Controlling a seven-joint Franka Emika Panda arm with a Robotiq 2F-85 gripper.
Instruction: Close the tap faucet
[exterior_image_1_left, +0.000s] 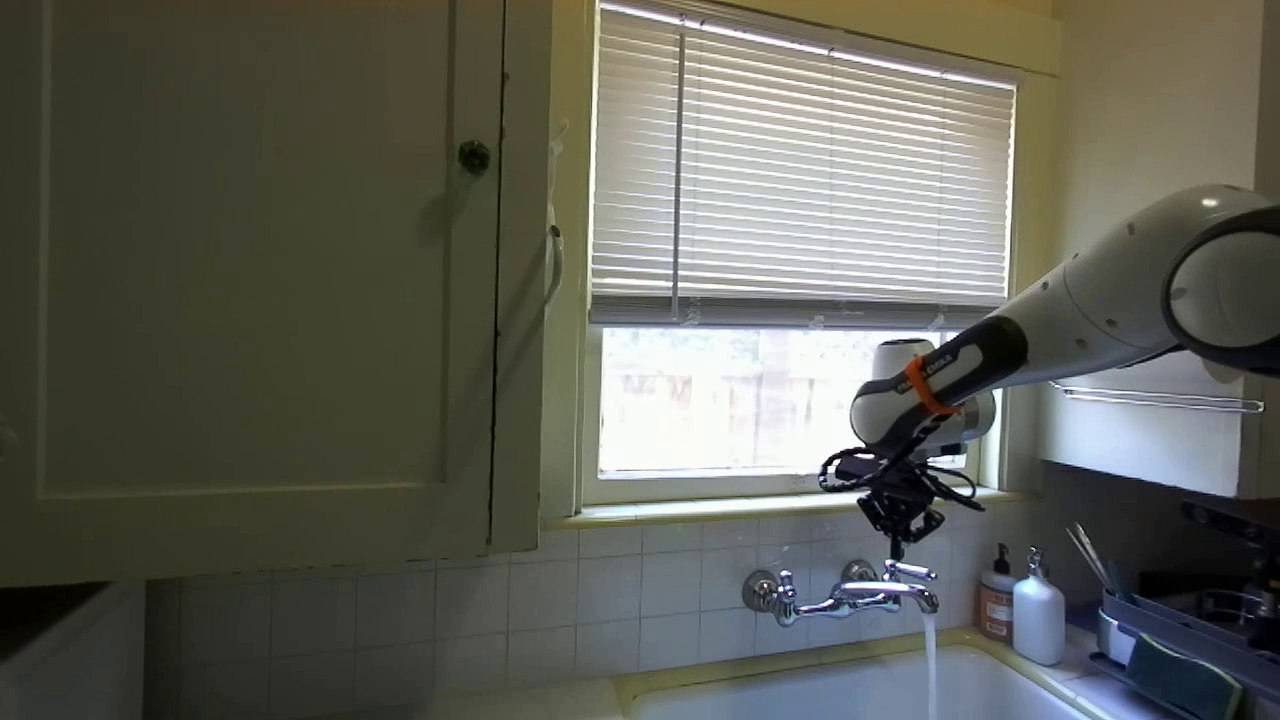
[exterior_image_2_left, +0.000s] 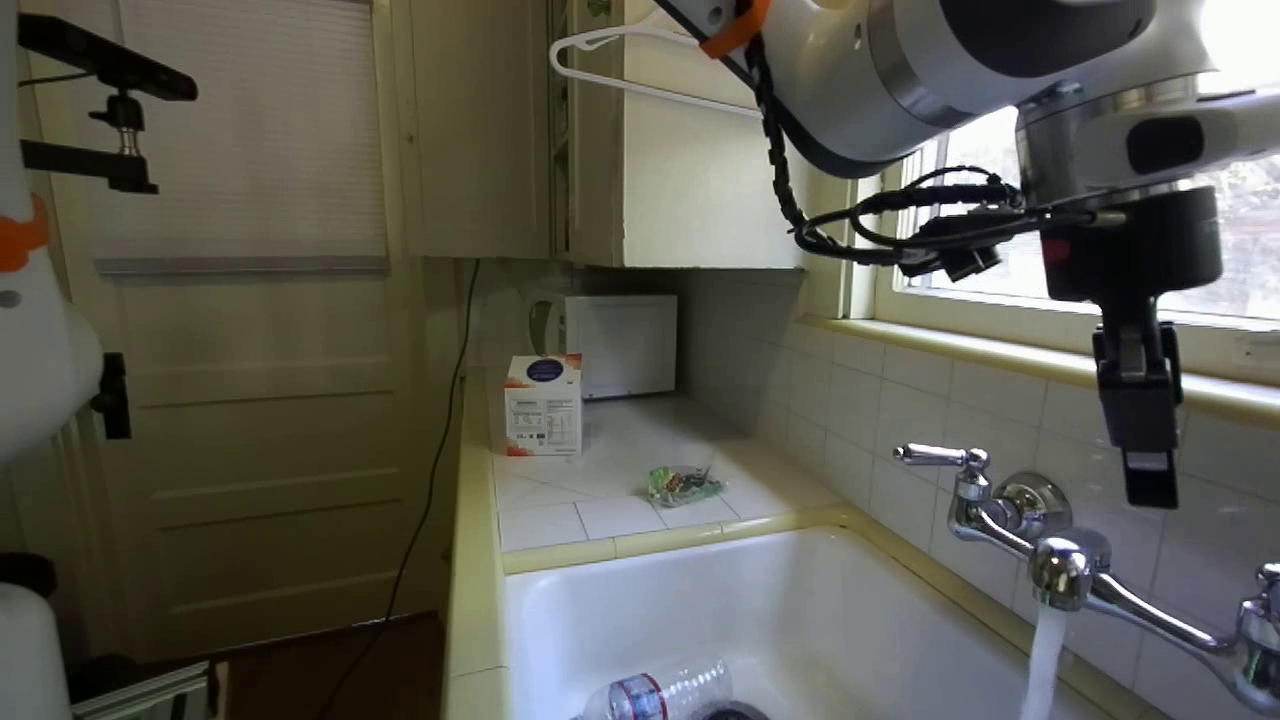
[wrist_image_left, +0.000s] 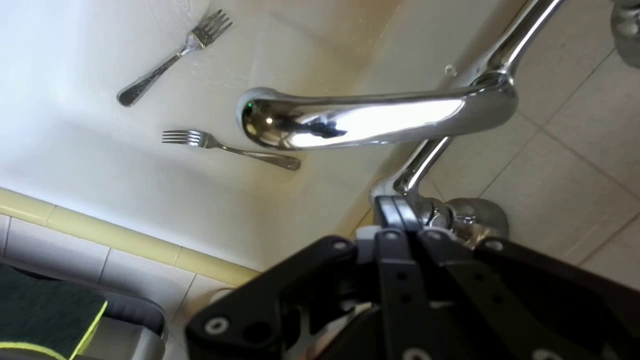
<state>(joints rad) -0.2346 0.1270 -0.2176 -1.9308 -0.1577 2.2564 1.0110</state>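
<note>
Closed and seemingly empty, my gripper (wrist_image_left: 398, 212) hovers by a handle (exterior_image_1_left: 914, 571) of the faucet (wrist_image_left: 390, 118) running over the sink (exterior_image_2_left: 650, 600), contact unclear, so I judge the reach nearly done and a steady sideways push next.

Your window (exterior_image_1_left: 700, 410) is bright, with its blinds (exterior_image_1_left: 820, 180) partly down. Under it is a tile wall (exterior_image_1_left: 640, 610); beside it, a big, dim cupboard (exterior_image_1_left: 250, 270). In an exterior view, you see a door (exterior_image_2_left: 270, 435).
</note>
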